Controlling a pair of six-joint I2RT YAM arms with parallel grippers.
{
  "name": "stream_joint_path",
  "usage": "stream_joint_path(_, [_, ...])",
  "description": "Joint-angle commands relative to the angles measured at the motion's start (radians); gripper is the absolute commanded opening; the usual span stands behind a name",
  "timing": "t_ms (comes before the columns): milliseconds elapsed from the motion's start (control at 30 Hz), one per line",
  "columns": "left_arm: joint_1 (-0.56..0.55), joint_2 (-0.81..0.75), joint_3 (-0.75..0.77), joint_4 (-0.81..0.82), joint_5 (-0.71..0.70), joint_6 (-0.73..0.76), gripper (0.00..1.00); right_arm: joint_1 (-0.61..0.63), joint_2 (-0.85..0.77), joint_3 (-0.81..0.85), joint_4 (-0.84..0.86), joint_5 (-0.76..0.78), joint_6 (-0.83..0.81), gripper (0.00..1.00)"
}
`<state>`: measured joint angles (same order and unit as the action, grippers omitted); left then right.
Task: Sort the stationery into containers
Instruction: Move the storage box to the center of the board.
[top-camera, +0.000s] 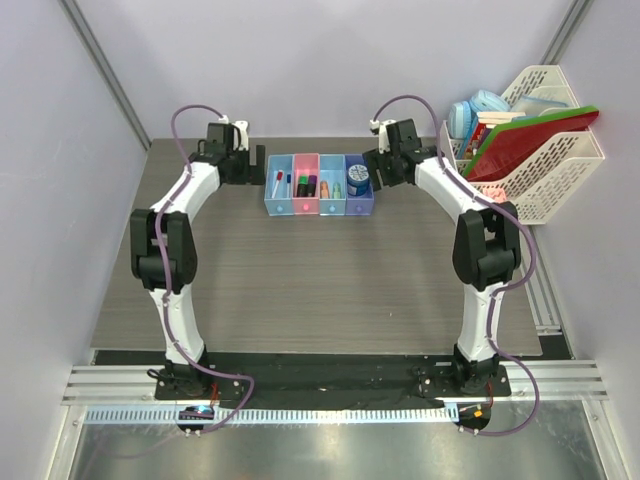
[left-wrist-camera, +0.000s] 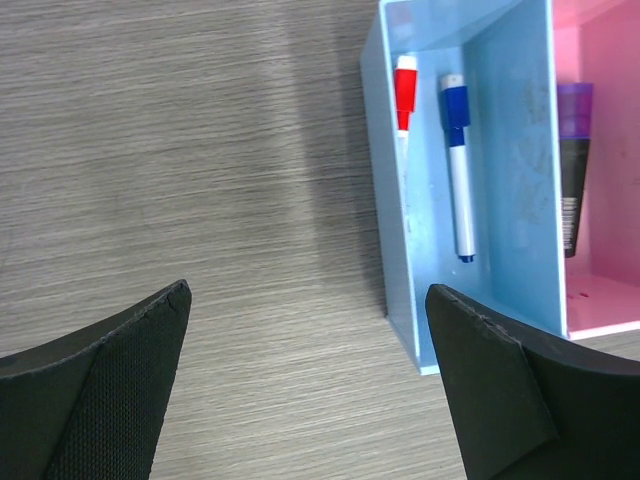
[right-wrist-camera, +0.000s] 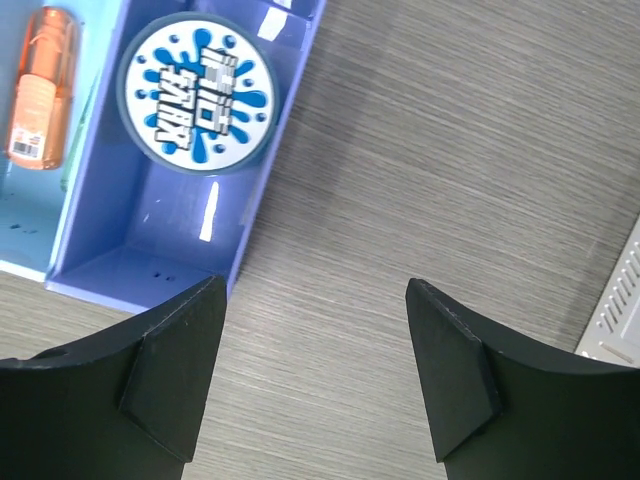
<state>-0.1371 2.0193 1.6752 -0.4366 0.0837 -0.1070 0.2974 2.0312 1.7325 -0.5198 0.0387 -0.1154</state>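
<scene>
The row of four bins (top-camera: 319, 208) stands at the back middle of the table. The left light-blue bin (left-wrist-camera: 520, 160) holds a red-capped pen (left-wrist-camera: 404, 95) and a blue-capped pen (left-wrist-camera: 457, 165). The pink bin (left-wrist-camera: 600, 290) holds a purple highlighter (left-wrist-camera: 574, 165). The purple-blue bin (right-wrist-camera: 150, 260) holds the round blue tub (right-wrist-camera: 199, 93); an orange bit (right-wrist-camera: 42, 88) lies in the bin beside it. My left gripper (left-wrist-camera: 305, 340) is open and empty over bare table left of the bins. My right gripper (right-wrist-camera: 315, 330) is open and empty right of the bins.
A big white lattice file rack (top-camera: 535, 160) with red and green folders (top-camera: 520, 140) stands at the back right, close to my right arm; its edge shows in the right wrist view (right-wrist-camera: 615, 320). Grey walls enclose the table.
</scene>
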Motion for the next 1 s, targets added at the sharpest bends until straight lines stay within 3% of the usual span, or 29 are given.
stream_joint_path(0, [-0.025,-0.013,0.034,0.039,0.03,-0.02,1.0,0.026,-0.036,0.007,0.026,-0.003,0.019,0.78])
stream_joint_path(533, [-0.09,0.061,-0.011,0.027,0.007,0.015,1.0,0.055,0.043,-0.017,0.038,0.012,0.003,0.77])
stream_joint_path(967, [-0.111,-0.031,-0.175,0.022,0.027,0.052,1.0,0.1,-0.014,-0.158,0.046,0.02,0.002,0.77])
